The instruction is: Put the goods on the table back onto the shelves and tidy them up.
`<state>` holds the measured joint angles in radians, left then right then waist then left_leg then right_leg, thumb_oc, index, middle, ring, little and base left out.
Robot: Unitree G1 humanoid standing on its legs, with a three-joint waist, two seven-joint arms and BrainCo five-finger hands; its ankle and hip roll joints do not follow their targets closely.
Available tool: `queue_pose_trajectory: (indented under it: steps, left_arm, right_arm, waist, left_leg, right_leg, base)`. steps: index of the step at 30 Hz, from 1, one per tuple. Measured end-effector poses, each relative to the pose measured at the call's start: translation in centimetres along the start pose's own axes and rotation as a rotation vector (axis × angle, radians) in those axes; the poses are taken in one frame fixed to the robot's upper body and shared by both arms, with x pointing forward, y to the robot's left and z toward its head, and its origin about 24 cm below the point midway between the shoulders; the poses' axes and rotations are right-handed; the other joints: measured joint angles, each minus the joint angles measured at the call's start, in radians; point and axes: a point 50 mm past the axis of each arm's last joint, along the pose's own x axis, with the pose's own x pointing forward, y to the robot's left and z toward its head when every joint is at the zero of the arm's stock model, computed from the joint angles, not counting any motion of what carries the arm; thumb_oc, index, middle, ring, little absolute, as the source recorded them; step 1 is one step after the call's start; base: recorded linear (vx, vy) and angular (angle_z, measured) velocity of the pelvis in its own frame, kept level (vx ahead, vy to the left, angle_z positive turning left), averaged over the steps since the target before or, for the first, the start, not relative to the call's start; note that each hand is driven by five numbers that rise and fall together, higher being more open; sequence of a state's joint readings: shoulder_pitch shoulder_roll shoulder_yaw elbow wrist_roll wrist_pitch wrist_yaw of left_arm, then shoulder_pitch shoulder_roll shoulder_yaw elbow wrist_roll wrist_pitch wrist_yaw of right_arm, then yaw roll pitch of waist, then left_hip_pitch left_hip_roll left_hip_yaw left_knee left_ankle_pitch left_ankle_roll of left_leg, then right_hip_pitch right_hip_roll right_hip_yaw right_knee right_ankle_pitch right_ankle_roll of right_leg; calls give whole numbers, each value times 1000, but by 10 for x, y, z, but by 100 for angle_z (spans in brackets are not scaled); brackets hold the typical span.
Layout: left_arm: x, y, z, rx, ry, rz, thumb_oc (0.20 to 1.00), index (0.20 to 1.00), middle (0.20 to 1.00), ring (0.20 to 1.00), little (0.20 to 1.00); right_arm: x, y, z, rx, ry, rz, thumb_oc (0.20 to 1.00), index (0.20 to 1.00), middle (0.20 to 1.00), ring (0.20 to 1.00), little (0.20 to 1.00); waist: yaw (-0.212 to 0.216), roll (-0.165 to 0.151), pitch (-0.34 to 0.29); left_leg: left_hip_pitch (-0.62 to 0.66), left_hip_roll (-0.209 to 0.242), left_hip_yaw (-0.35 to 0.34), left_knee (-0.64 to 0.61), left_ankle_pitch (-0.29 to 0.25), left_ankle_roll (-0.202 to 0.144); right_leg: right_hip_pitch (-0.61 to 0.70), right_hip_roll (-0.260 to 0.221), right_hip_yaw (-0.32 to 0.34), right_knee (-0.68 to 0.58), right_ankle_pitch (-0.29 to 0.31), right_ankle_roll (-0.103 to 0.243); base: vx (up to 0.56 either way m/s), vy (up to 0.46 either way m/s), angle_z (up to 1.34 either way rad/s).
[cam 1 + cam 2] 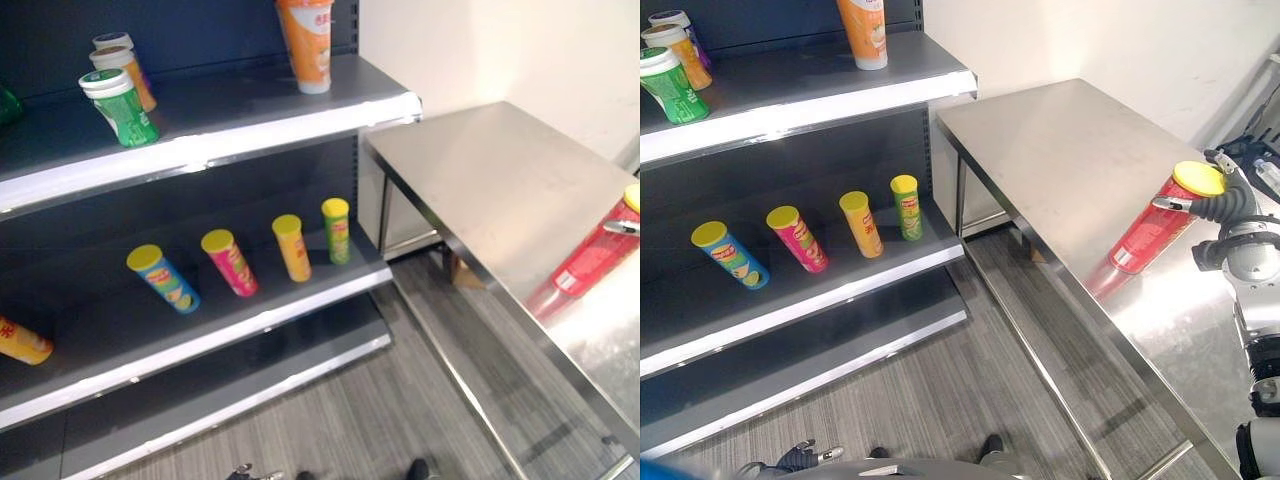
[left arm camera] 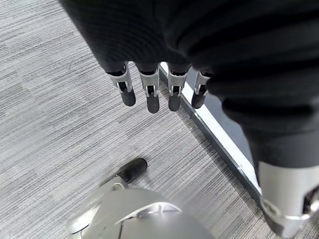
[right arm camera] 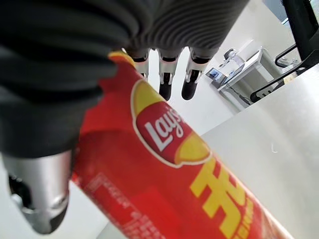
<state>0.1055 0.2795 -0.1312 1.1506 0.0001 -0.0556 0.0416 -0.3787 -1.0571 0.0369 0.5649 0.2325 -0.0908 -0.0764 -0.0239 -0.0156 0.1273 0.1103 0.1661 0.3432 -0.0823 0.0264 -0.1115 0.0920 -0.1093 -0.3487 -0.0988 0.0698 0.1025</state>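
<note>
Now, red can (image 1: 1155, 232): stands on the steel table (image 1: 1060, 150), yellow lid up.
Right hand (image 1: 1220, 205): at the can's top, fingers (image 3: 165, 79) and thumb open round it.
Left hand (image 2: 149, 64): hangs above the floor, fingers straight, holding nothing.
Shelves (image 1: 250, 110): other cans stand upright there.

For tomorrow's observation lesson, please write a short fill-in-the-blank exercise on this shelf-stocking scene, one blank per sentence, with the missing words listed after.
1. The right hand is open round a ____ can with a yellow lid.
2. That can stands on the steel ____.
3. On the middle shelf, the can nearest the table is the ____ one.
4. The left hand hangs above the grey ____.

Missing words: red; table; green; floor
</note>
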Motion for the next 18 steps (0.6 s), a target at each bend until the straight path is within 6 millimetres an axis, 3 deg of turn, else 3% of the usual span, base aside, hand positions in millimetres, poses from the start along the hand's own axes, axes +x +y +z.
queue_pose_trajectory:
  steps: [1,2,4,13,18]
  left_arm:
    - [0,0,0,0,0,0,1000,1000,1000,1000,1000]
    - [0,0,0,0,-1,0,1000,1000,1000,1000,1000]
    - [0,0,1,0,-2,0,1000,1000,1000,1000,1000]
    - [0,0,0,0,-1,-1,1000,1000,1000,1000,1000]
    - [0,4,3,-28,-12,15,1000,1000,1000,1000,1000]
  right_arm:
    - [0,-1,0,-13,1,8,1000,1000,1000,1000,1000]
    - [0,-2,0,-29,2,19,865,865,865,865,865]
    - [1,-2,1,-56,5,50,200,200,200,200,200]
    - [2,-4,4,-103,-1,94,200,200,200,200,200]
    - [-17,-5,9,-111,-63,91,200,200,200,200,200]
  waist:
    - [0,0,0]
    - [1,0,0]
    - [0,-3,1]
    - [1,-13,3]
    - [2,-11,3]
  left_leg:
    - [0,0,0,0,0,0]
    - [0,0,0,0,0,0]
    - [1,0,0,1,0,0]
    - [1,1,0,4,0,0]
    - [6,2,-1,5,0,0]
  right_leg:
    - [0,0,0,0,0,0]
    - [0,0,0,0,0,0]
    - [1,0,0,0,0,-1]
    - [1,1,0,0,2,-2]
    - [3,2,0,0,2,-3]
  base:
    - [0,0,0]
    - [0,0,0]
    - [0,0,0]
    - [0,0,0]
    - [-1,-8,0]
